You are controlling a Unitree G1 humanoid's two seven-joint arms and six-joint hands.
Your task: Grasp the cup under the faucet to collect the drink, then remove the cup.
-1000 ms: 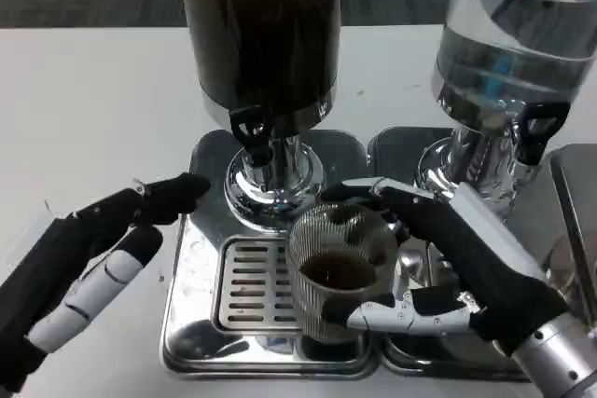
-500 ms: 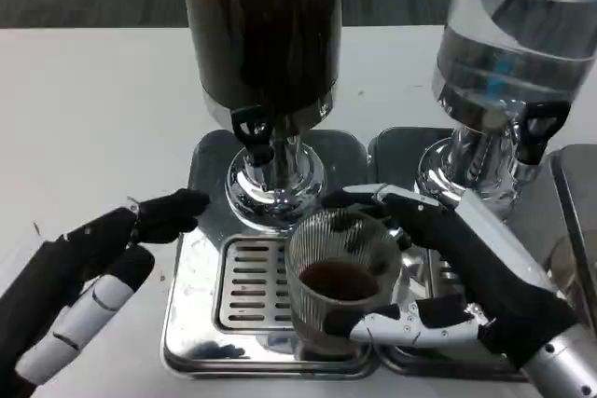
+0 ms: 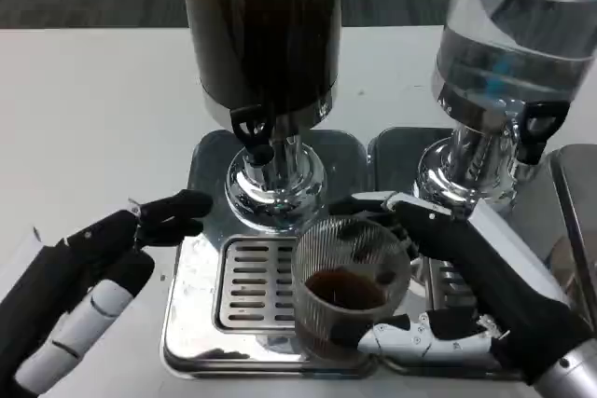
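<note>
One cup (image 3: pixel 347 286) in right hand (image 3: pixel 466 277); two dispensers (image 3: pixel 266 53)

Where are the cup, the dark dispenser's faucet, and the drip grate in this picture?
cup (image 3: pixel 347 300): head view, on the dark drink inside its ribbed wall.
faucet (image 3: pixel 252 130): head view, on the black tap handle under the dark dispenser.
drip grate (image 3: pixel 250 282): head view, on the slotted metal left of the cup.
</note>
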